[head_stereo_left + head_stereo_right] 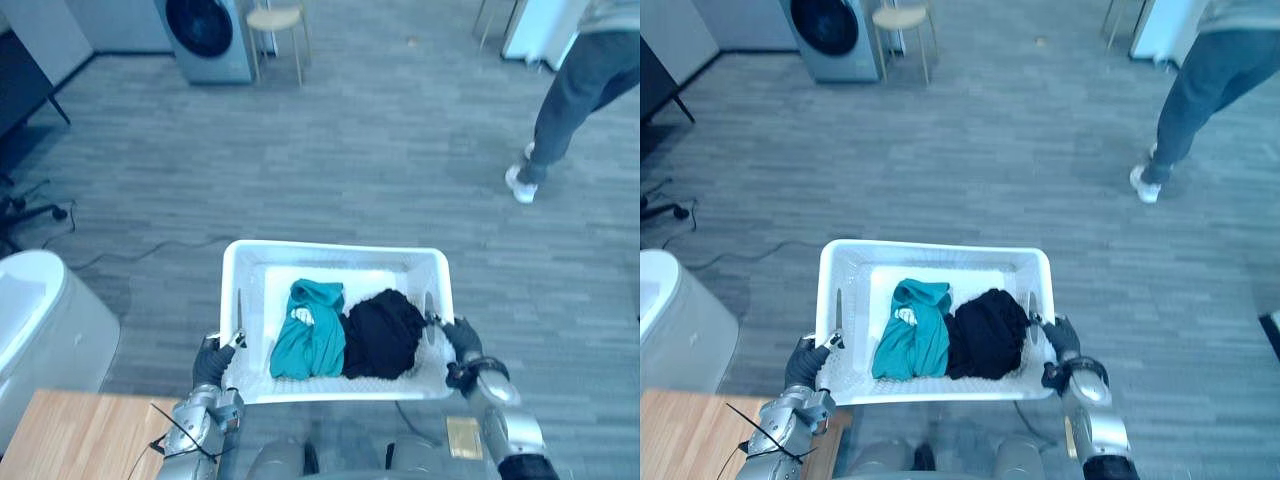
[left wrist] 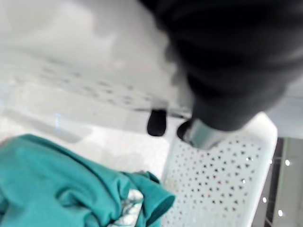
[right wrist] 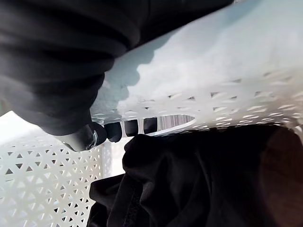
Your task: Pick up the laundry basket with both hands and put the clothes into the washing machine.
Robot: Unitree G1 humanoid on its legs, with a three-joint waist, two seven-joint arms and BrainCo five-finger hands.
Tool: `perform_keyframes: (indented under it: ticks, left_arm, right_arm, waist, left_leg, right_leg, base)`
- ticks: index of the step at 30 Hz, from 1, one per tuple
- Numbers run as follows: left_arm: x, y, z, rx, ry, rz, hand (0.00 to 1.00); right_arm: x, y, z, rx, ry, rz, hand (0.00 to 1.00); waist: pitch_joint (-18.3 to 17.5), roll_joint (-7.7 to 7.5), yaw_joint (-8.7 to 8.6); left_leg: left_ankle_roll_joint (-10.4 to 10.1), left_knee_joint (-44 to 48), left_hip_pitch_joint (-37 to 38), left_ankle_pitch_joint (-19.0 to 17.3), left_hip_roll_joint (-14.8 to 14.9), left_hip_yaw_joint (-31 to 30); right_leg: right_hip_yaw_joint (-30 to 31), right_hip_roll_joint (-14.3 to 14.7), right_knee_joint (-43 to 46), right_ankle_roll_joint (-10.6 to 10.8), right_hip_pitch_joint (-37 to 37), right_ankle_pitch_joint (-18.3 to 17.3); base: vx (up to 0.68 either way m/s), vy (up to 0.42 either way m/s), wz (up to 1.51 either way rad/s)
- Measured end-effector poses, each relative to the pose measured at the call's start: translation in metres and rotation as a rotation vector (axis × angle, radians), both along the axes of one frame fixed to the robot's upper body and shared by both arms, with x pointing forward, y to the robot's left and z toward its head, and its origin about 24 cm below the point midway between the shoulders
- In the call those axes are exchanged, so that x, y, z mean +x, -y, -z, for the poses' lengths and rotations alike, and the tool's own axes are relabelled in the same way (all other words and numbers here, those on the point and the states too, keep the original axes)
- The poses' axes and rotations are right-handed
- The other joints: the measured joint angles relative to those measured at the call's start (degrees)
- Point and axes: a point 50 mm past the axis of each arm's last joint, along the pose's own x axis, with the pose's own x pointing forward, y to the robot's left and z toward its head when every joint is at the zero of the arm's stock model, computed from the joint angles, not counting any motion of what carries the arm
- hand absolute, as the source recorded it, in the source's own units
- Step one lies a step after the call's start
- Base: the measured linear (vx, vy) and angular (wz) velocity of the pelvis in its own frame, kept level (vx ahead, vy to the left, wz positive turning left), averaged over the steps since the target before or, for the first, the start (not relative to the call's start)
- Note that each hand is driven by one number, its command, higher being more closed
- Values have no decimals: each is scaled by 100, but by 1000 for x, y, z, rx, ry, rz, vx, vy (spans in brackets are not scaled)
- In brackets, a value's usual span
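Above the grey floor [image 1: 400,150], the white laundry basket [image 1: 335,250] hangs between both hands, with the teal garment [image 1: 310,335] and black garment [image 1: 385,335] inside, touching. Curled fingers [image 3: 130,127] of the left hand [image 1: 212,362] and right hand [image 1: 462,340] grasp its side handle slots. Well apart across the floor stands the washing machine [image 1: 205,35].

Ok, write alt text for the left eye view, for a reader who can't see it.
The left hand and right hand hold a white laundry basket by its side handles, with a teal garment and a black garment inside. Farther ahead stand a washing machine and a stool; a person's legs show at upper right.
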Motion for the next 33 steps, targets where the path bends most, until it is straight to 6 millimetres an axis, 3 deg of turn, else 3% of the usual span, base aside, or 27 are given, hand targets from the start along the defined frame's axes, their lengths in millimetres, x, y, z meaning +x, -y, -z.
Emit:
perform_keyframes:
  ticks: [1, 3, 5, 7, 8, 9, 11, 12, 13, 14, 15, 16, 17, 19, 21, 22, 23, 24, 25, 26, 27, 28, 29, 30, 31, 32, 33]
  left_arm:
    - [2, 1, -4, 14, 12, 18, 100]
    - [5, 4, -10, 15, 39, 29, 100]
    - [12, 9, -14, 9, 65, 54, 100]
    - [17, 11, -18, 26, 78, 89, 100]
    - [17, 12, -17, 25, 76, 95, 100]
    - [17, 16, -14, 8, 60, 104, 100]
    - [16, 22, -9, -14, 35, 104, 100]
    - [16, 23, -10, -21, 40, 101, 100]
    - [16, 23, -10, -26, 40, 97, 100]
    - [13, 23, -7, -36, 31, 92, 100]
    - [10, 24, -5, -47, 25, 93, 100]
    - [9, 24, -4, -50, 20, 90, 100]
    - [7, 23, -3, -49, 13, 86, 100]
    - [7, 22, -4, -44, 21, 84, 100]
    - [7, 22, -4, -50, 28, 81, 100]
    - [8, 23, -3, -55, 26, 80, 100]
    - [7, 24, -2, -65, 24, 75, 100]
    - [8, 25, -2, -70, 26, 67, 100]
    - [8, 20, -2, -53, 20, 50, 100]
    - [9, 20, -1, -51, 16, 48, 100]
    - [10, 21, -1, -52, 14, 52, 100]
    - [10, 21, 0, -45, 10, 58, 100]
    - [9, 20, 0, -42, 7, 58, 100]
    - [9, 19, 1, -38, -2, 61, 100]
    - [8, 19, 2, -27, -20, 67, 100]
    - [7, 20, 3, -24, -24, 74, 100]
    - [6, 17, 3, -13, -28, 65, 100]
  right_arm:
    - [-2, -3, 2, 16, -3, 6, 100]
    - [-2, -1, -3, 27, 26, 30, 100]
    - [-8, 6, -10, 18, 54, 58, 100]
    - [-15, 9, -11, 22, 60, 83, 100]
    - [-18, 10, -10, 19, 55, 85, 100]
    - [-23, 12, -8, 11, 44, 90, 100]
    - [-30, 20, -9, -14, 33, 102, 100]
    - [-30, 22, -14, -23, 52, 102, 100]
    - [-30, 22, -15, -24, 58, 101, 100]
    - [-32, 22, -15, -26, 55, 101, 100]
    - [-34, 23, -15, -31, 49, 106, 100]
    - [-35, 23, -14, -28, 48, 107, 100]
    - [-35, 21, -14, -24, 47, 107, 100]
    - [-33, 21, -15, -26, 51, 101, 100]
    - [-28, 23, -19, -44, 65, 84, 100]
    - [-27, 24, -19, -48, 65, 82, 100]
    - [-24, 25, -19, -53, 67, 78, 100]
    - [-20, 26, -19, -60, 69, 69, 100]
    - [-16, 21, -15, -39, 59, 67, 100]
    - [-17, 20, -13, -30, 54, 74, 100]
    - [-19, 19, -11, -24, 44, 81, 100]
    - [-20, 20, -10, -25, 40, 80, 100]
    - [-20, 19, -10, -25, 39, 79, 100]
    - [-21, 17, -6, -16, 27, 84, 100]
    - [-24, 16, 1, -5, -4, 93, 100]
    - [-25, 15, 3, 1, -12, 93, 100]
    - [-26, 12, 4, 6, -15, 86, 100]
  waist:
    - [-6, -10, -36]
    - [17, 186, -151]
    - [72, 351, -202]
    - [-36, 159, -323]
    - [-86, 87, -351]
    - [-131, 129, -426]
    - [-333, 420, -436]
    - [-334, 613, -423]
    - [-299, 675, -420]
    - [-272, 756, -323]
    - [-248, 817, -208]
    - [-238, 832, -151]
    - [-170, 707, -66]
    - [-142, 578, 42]
    - [-101, 493, 53]
    - [-100, 489, 56]
    - [-116, 529, 69]
    - [-153, 599, 198]
    - [-193, 376, 206]
    - [-217, 269, 154]
    - [-243, 125, 125]
    - [-218, -63, 129]
    - [-190, -180, 132]
    - [-125, -370, 85]
    - [-124, -396, -42]
    - [-98, -346, -46]
    - [-84, -163, -29]
  left_leg:
    - [3, -208, 307, -3, 33, -27]
    - [-116, -600, 718, -76, 228, -151]
    - [-148, -927, 1121, -81, 453, -160]
    - [-180, -1131, 1598, -91, 487, -239]
    - [-262, -1149, 1723, -139, 494, -278]
    - [-386, -1014, 1981, -231, 658, -441]
    - [-454, -9, 1712, -183, 1089, -702]
    - [-675, 1323, 1170, 245, 1423, -923]
    - [-716, 2020, 879, 756, 1556, -1035]
    - [-909, 3274, 333, 2389, 1760, -1276]
    - [-1000, 4615, -309, 2440, 1852, -1453]
    - [-951, 5134, -597, 2292, 1848, -1478]
    - [-724, 5596, -1105, 1900, 1777, -1322]
    - [-472, 5091, -1769, 1231, 1804, -705]
    - [-492, 2606, -2230, 925, 1646, 10]
    - [-581, 1732, -2232, 989, 1496, 82]
    - [-893, 287, -2167, 1225, 1306, 49]
    - [-1068, -433, -2141, 1773, 1291, -4]
    - [-550, -66, -2121, 1901, 933, 61]
    - [-318, 73, -2150, 1735, 780, 70]
    - [-152, 273, -2162, 1508, 630, 84]
    - [3, 446, -2062, 1243, 393, 154]
    - [68, 510, -1938, 1097, 274, 235]
    - [215, 538, -1574, 721, -6, 300]
    - [295, 498, -1152, 452, -148, 204]
    - [354, 471, -931, 358, -137, 188]
    - [347, 299, -488, 233, -61, 130]
  right_leg:
    - [-116, 22, 318, -401, -339, -256]
    - [-612, 145, -102, -798, -810, -634]
    - [-1096, 278, -1661, -854, -997, -640]
    - [-1427, 373, -4497, -755, -785, -26]
    - [-1393, 415, -4824, -777, -733, 63]
    - [-1109, 580, -4438, -902, -713, 560]
    - [-1233, 845, -3764, -1142, -754, 152]
    - [-1399, 1063, -3527, -1323, -615, -198]
    - [-1416, 1180, -3483, -1405, -464, -351]
    - [-1410, 1405, -3566, -1545, -34, -596]
    - [-1341, 1627, -3760, -1661, 451, -752]
    - [-1295, 1684, -3906, -1694, 721, -796]
    - [-1225, 1703, -4257, -1731, 1260, -830]
    - [-1082, 1663, -4912, -1727, 1969, -829]
    - [-1042, 1528, -5494, -1604, 2635, -904]
    - [-1039, 1470, -5582, -1529, 2750, -952]
    - [-998, 1434, -5720, -1428, 2906, -1012]
    - [-844, 1415, -5834, -1300, 3044, -1179]
    - [-748, 1033, -5550, -1058, 3146, -1509]
    - [-778, 866, -5280, -929, 3089, -1568]
    - [-772, 600, -4582, -591, 2793, -1529]
    - [-673, 243, -3172, -508, 2247, -1470]
    - [-641, 56, -2428, -353, 1975, -1278]
    - [-647, -372, -1089, -209, 1535, -354]
    - [-591, -550, -256, -271, 1283, 360]
    - [-556, -524, 79, -436, 1099, 174]
    - [-555, -348, 395, -720, 685, -288]
  base:
    - [478, 4, 3]
    - [515, -61, 1]
    - [494, -86, 17]
    - [593, -210, 39]
    - [790, -314, 47]
    - [816, -333, 47]
    - [683, -271, 21]
    - [555, -226, -9]
    - [691, -269, -21]
    - [659, -207, -40]
    - [658, -166, -47]
    - [665, -106, -49]
    - [670, -82, -35]
    - [645, -56, -22]
    - [613, 34, -1]
    - [622, 125, -4]
    - [607, 185, -40]
    - [854, 323, -59]
    - [606, 252, -39]
    - [652, 261, 8]
    - [552, 202, 31]
    - [679, 254, 19]
    - [787, 288, 20]
    - [649, 213, 40]
    - [789, 197, 38]
    - [528, 83, 11]
    - [740, 92, -15]
